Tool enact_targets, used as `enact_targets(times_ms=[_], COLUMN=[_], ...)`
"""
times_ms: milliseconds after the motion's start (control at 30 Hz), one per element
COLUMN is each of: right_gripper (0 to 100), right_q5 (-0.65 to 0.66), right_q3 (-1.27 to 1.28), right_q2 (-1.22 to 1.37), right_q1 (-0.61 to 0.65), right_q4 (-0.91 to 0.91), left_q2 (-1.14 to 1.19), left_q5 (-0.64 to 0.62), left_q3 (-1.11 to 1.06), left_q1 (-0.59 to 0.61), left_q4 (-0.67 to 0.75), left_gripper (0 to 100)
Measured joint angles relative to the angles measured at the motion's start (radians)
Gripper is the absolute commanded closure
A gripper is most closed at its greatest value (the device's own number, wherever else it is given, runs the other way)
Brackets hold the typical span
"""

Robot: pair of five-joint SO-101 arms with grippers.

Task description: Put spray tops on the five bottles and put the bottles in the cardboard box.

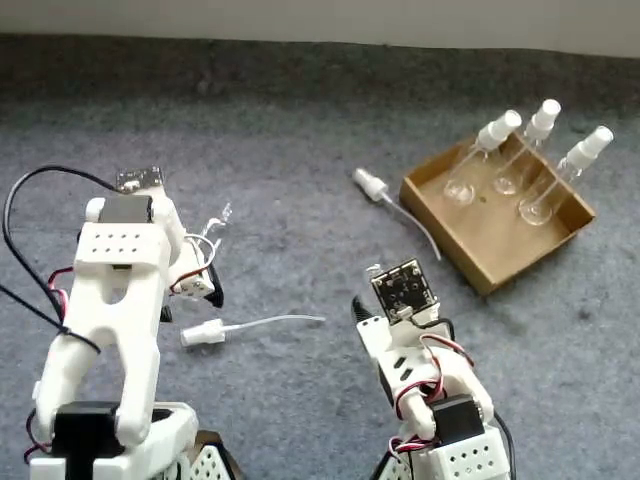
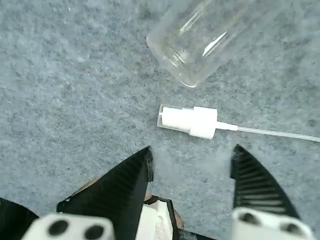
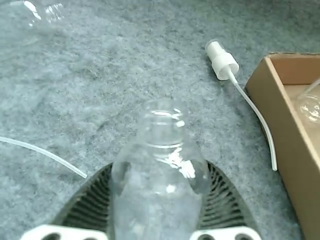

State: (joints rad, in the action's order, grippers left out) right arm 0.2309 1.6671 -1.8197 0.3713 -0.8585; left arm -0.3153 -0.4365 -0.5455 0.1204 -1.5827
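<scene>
The worktop (image 1: 300,120) is covered from edge to edge with a grey, mottled carpet (image 2: 60,100). Up close its nap shows as short, fuzzy fibres. Along the far side the covering darkens into a shadowed band. Beyond that runs a pale strip (image 1: 400,15), which could be wall or board. The light is soft and even, and shadows are faint.

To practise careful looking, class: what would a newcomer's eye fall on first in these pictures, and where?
The cardboard box beyond the right arm stands out, with three bottles wearing white spray tops resting in it. The right end effector clamps an uncapped bottle, a loose spray top lying beside the box. The left end effector hangs open over a second spray top, beside an empty bottle on its side.
</scene>
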Motion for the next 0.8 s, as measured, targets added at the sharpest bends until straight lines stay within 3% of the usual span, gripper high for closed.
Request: enact_targets(times_ms=[533, 800], right_gripper=[96.4, 96.4], right_q5=[0.0, 0.0], right_q3=[0.0, 0.0], right_q2=[0.0, 0.0], right_q1=[0.0, 0.0], right_q4=[0.0, 0.0], left_q2=[0.296, 0.358], left_q5=[-0.011, -0.015], left_q3=[0.003, 0.003], left_q1=[-0.008, -0.092], left_q4=[0.023, 0.106], left_gripper=[71, 71])
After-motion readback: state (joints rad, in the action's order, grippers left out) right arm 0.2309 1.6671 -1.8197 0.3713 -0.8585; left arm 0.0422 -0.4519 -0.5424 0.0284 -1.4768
